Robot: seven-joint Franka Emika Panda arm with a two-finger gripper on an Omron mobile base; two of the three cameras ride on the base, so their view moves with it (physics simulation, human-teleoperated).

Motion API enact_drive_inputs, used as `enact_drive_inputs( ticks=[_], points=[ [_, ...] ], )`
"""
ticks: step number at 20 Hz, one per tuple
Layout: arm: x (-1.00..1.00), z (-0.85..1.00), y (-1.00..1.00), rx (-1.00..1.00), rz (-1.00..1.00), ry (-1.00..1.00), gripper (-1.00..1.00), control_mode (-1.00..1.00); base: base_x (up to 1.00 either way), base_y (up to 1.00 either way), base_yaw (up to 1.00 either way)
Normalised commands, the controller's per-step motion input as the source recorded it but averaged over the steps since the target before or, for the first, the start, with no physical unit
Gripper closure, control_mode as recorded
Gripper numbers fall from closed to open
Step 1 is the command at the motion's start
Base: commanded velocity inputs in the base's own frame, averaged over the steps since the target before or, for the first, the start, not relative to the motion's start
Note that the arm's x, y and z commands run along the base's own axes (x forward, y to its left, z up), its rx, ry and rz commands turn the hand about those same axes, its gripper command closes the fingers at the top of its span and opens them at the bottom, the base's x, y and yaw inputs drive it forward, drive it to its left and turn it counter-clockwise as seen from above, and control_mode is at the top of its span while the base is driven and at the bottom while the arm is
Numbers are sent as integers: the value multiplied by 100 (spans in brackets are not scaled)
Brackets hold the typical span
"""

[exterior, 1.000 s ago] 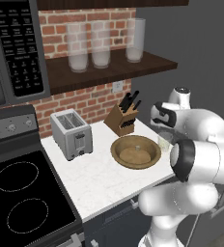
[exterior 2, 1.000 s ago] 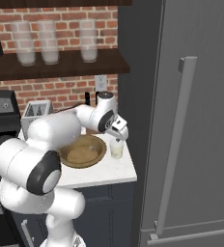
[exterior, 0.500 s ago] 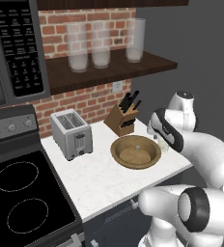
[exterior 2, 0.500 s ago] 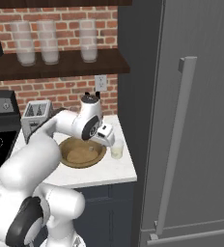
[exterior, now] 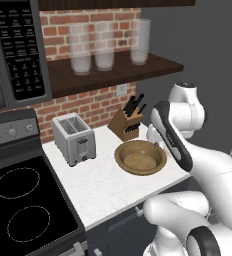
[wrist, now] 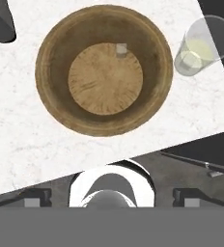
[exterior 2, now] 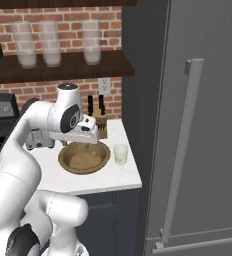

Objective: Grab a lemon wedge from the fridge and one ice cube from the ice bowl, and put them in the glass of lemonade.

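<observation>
Left base view: the arm leans over the right end of the desk (exterior: 103, 185), above the bowl (exterior: 140, 157). The bowl sits between the toaster (exterior: 74, 138) and the desk's right edge, with the knife block (exterior: 126, 124) just behind it. The arm's forward link covers the far right rim, so nothing of the fingers can be read here.

Right base view: the hand (exterior 2: 89, 146) hangs over the bowl (exterior 2: 84, 157), apart from it, fingers pointing down with nothing between them. The glass (exterior 2: 120, 153) stands upright just beside the bowl's right rim, on the fridge side. The fridge (exterior 2: 198, 125) door is shut, its bar handle vertical.

Hand view: looking straight down into the bowl (wrist: 104, 70). One ice cube (wrist: 121, 48) lies on the flat floor, off centre toward the top of the picture and the glass side. It looks squarish, so no long axis; its edges sit roughly square to the picture. The glass (wrist: 203, 46) holds pale yellow liquid, and no wedge is visible in it. The finger tips stand spread wide at the bottom corners, empty.

Judgement: step in hand is the ice cube pick, still at the hover stage. Next move calls for shifting over the cube, then descending until the fingers straddle it near the bowl floor. The cube is tiny and probably slick, so centring matters. The lemon wedge, presumably in the fridge, remains to fetch.
</observation>
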Motion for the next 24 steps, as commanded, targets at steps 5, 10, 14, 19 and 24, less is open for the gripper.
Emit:
enact_drive_inputs(
  ticks=[5,10,14,19,24],
  points=[
    [-95,20,9,0,28,4,-100,-100,0,0,0],
    [-79,-2,0,0,16,-5,-100,-100,0,0,0],
    [-59,-6,6,0,18,-21,-100,-100,0,0,0],
    [-6,0,1,0,5,-2,-100,-100,0,0,0],
    [0,0,0,0,0,0,-100,-100,0,0,0]
  ],
)
